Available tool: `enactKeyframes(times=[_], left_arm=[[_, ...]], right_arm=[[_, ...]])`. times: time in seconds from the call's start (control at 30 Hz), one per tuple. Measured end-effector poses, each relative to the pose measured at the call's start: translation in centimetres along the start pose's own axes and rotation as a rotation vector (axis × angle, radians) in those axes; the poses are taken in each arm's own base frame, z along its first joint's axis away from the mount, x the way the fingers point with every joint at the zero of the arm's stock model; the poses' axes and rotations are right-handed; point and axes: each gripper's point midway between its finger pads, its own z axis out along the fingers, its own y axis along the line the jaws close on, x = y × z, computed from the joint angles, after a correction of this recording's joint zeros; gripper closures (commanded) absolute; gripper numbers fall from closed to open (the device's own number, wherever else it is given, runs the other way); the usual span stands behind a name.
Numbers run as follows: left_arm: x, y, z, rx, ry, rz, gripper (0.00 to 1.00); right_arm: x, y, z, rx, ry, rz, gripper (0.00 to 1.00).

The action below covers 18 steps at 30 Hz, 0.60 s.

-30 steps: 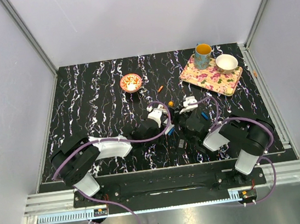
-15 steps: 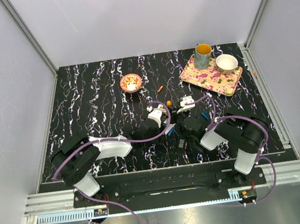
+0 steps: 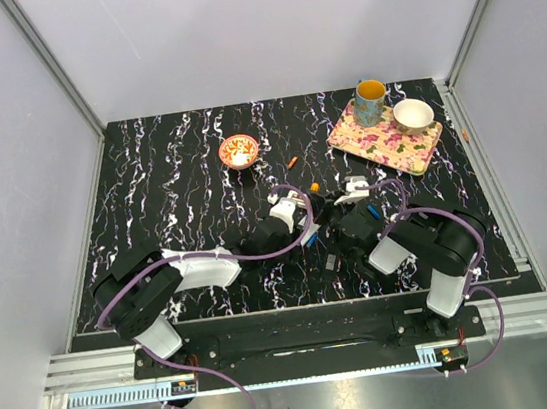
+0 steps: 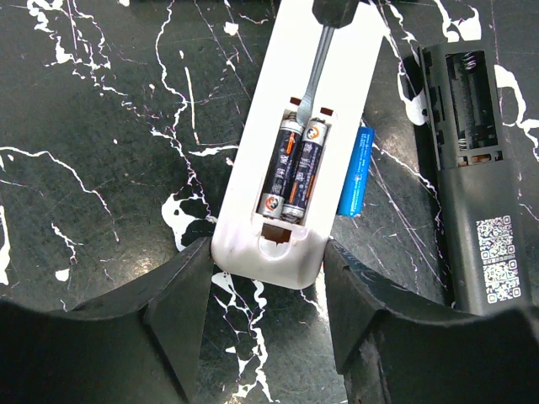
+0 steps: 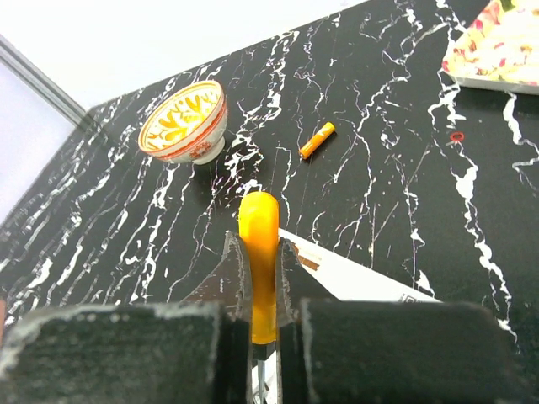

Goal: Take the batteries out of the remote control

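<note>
Screwdriver (image 5: 258,252) rightward; batteries (image 4: 293,168) beyond left gripper (image 4: 268,254)

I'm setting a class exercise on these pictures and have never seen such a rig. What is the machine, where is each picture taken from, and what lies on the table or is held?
These are two robot arms bolted at a table edge, each ending in a two-finger gripper. One picture looks down from above; the other two come from wrist cameras. The left gripper clamps a white remote, its two batteries exposed. The right gripper pinches an orange-handled screwdriver, blade pointing into that compartment. Also there: a dark remote, a loose battery, a patterned bowl and a flowered tray.
</note>
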Motion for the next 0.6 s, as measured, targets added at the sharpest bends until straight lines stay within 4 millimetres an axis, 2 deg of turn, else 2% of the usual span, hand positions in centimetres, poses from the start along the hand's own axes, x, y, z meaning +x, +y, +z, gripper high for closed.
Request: enactKeyframes(times=[0.2, 0.43, 0.6], left_arm=[[0.0, 0.0, 0.0, 0.002, 0.0, 0.003, 1.0], [-0.1, -0.3, 0.2, 0.013, -0.006, 0.003, 1.0], [-0.2, -0.4, 0.3, 0.022, -0.011, 0.002, 1.0]], right_arm=[[0.1, -1.7, -0.4, 0.035, 0.013, 0.172, 1.0], [2.3, -1.9, -1.1, -0.007, 0.141, 0.38, 1.0], [2.9, -1.9, -1.3, -0.012, 0.176, 0.415, 1.0]])
